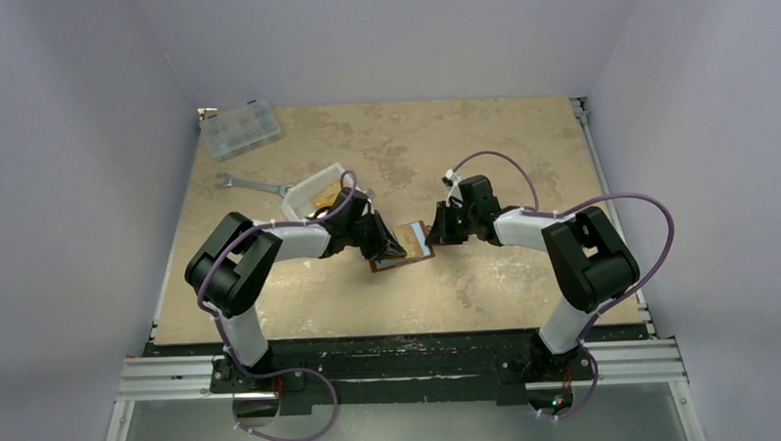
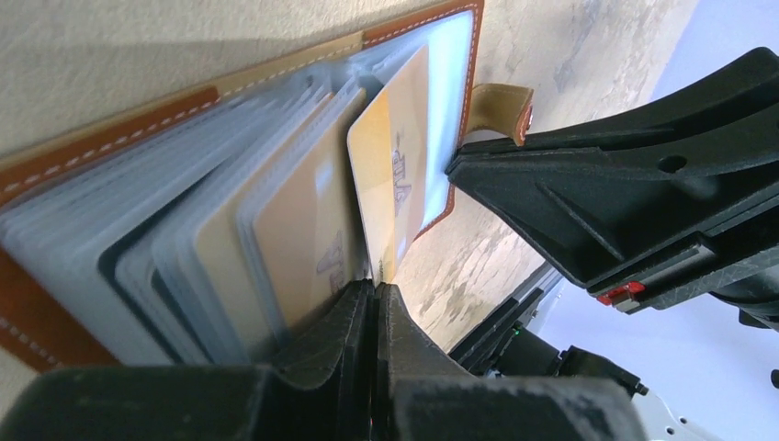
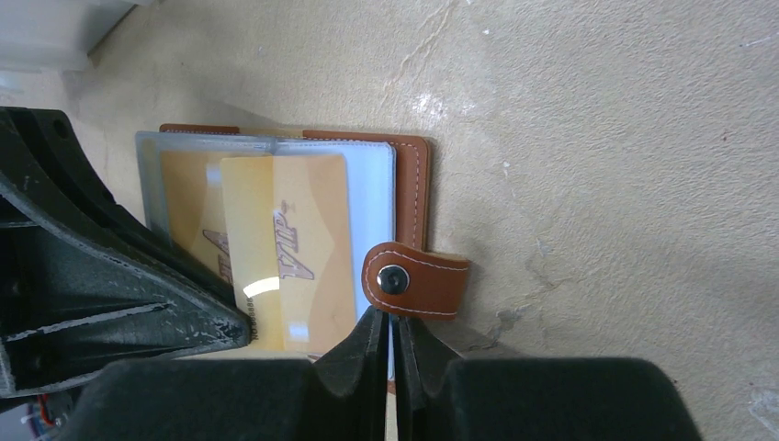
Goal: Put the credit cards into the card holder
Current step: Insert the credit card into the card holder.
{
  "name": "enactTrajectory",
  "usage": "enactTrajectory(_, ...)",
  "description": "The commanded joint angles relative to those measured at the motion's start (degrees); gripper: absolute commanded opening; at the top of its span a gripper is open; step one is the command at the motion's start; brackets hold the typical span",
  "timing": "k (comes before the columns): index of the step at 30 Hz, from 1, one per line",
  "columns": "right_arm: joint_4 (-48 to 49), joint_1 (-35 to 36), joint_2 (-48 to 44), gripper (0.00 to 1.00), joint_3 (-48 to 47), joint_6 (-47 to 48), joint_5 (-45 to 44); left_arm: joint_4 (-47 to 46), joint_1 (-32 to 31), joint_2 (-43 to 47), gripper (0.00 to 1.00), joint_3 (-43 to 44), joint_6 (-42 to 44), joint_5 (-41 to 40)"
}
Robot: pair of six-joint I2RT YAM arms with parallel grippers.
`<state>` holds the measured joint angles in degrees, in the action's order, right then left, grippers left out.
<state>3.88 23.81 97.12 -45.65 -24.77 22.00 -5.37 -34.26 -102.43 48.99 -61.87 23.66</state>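
The brown leather card holder (image 1: pixel 417 255) lies open on the table between both arms, clear sleeves up. It also shows in the left wrist view (image 2: pixel 110 129) and the right wrist view (image 3: pixel 413 156). My left gripper (image 2: pixel 372 287) is shut on the near edge of an orange-yellow credit card (image 2: pixel 395 175), which lies tilted over the sleeves (image 3: pixel 285 248). Another orange-yellow card (image 2: pixel 294 230) sits inside a sleeve. My right gripper (image 3: pixel 390 317) is shut on the holder's edge just below the snap tab (image 3: pixel 418 280). No light blue card is identifiable.
A white tray (image 1: pixel 317 189) stands just behind the left gripper (image 1: pixel 395 248). A silver wrench (image 1: pixel 253 184) lies to its left. A clear compartmented box (image 1: pixel 239 130) sits at the far left corner. The right gripper (image 1: pixel 434 231) is close beside the left one.
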Motion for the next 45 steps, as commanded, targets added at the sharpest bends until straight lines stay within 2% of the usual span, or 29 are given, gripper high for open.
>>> enactTrajectory(1,0.6,0.0,0.8,0.11,-1.3,1.1,-0.4,4.0,-0.7,-4.4,0.0,0.0,4.4,-4.0)
enactTrajectory(5,0.8,0.1,0.9,0.1,-1.1,1.1,-0.3,8.2,-0.7,-4.7,0.0,2.4,6.7,-5.1)
enactTrajectory(9,0.8,0.1,0.6,0.1,-1.0,1.2,-0.1,12.1,-0.7,-3.1,0.21,3.5,7.4,-7.7)
enactTrajectory(13,0.9,0.0,0.6,0.09,-0.9,1.3,0.1,15.7,-0.7,-1.0,0.3,4.4,7.9,-9.3)
enactTrajectory(22,0.8,0.1,0.3,0.09,-0.9,1.5,0.0,18.7,-1.1,0.5,0.38,5.2,7.9,-11.9)
enactTrajectory(29,0.7,0.1,0.2,0.08,-0.8,1.5,0.1,17.1,-3.5,-3.3,0.36,9.0,9.1,-12.1)
enactTrajectory(34,0.7,0.1,-0.6,0.09,-0.7,1.2,1.1,20.8,-4.8,-4.2,0.36,12.8,11.8,-15.1)
enactTrajectory(37,0.5,0.1,-1.5,0.11,-0.3,1.3,0.1,22.1,-4.9,-1.0,0.38,11.9,13.5,-17.4)
enactTrajectory(41,0.3,0.1,-2.7,0.13,0.3,1.9,-0.9,20.8,-4.7,3.0,0.41,10.9,14.8,-15.7)
enactTrajectory(45,-0.3,0.1,-4.8,0.23,1.4,3.0,-3.3,21.0,-4.5,6.1,0.43,10.9,16.1,-13.7)
